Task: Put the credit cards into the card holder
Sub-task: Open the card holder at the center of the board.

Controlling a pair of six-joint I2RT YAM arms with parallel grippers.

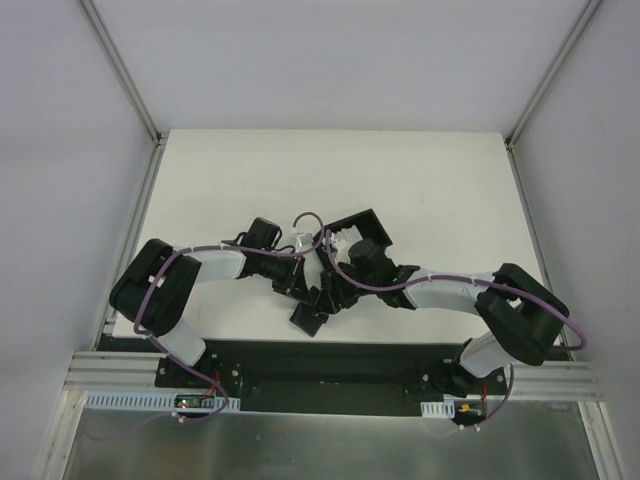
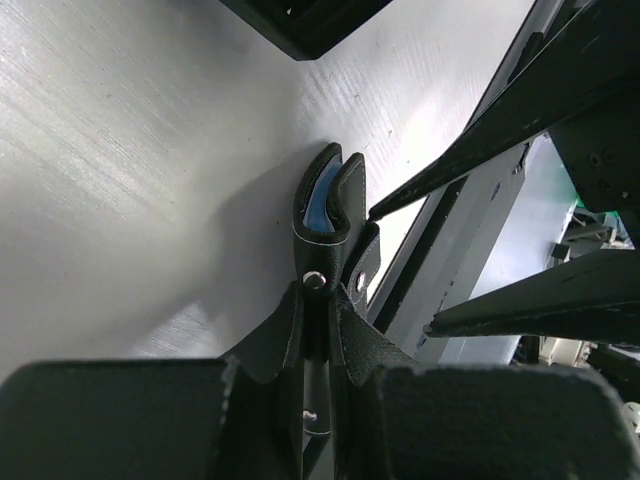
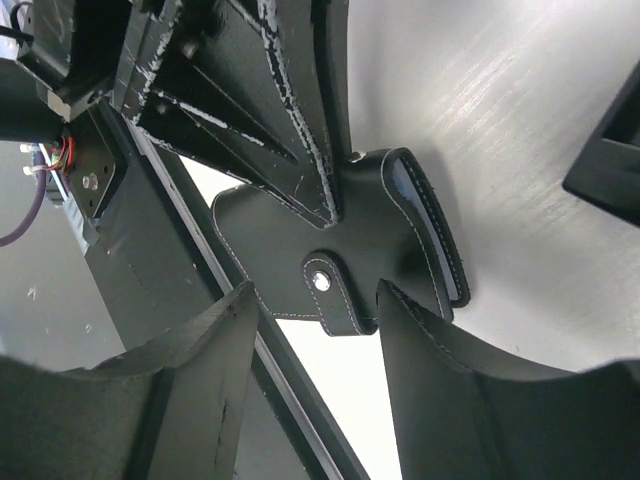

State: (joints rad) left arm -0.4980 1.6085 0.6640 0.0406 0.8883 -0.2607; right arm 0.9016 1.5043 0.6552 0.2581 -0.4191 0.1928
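- Top view: the two arms meet over the near middle of the white table [image 1: 250,180]. The left pincer [image 1: 303,290] and right pincer [image 1: 335,295] crowd together. The black wallet [image 1: 310,318] shows just below them, near the table's front edge. A black tray [image 1: 358,228] sits just behind. How wide either pincer stands is too small to tell here.
- Left wrist view: the left pincer [image 2: 315,375] is closed tight on the wallet [image 2: 325,205]. The wallet stands edge-on, and its blue lining shows in the fold. The tip of one of the right pincer's fingers [image 2: 470,150] touches the wallet's side, and the other tip stands apart. The tray's corner [image 2: 310,20] is at the top.
- Right wrist view: the right pincer [image 3: 315,290] is about half open and grips nothing. The wallet [image 3: 350,230] and its clasp tab [image 3: 330,290] lie between its fingers. The left pincer's fingers [image 3: 300,130] pinch the wallet's upper edge.
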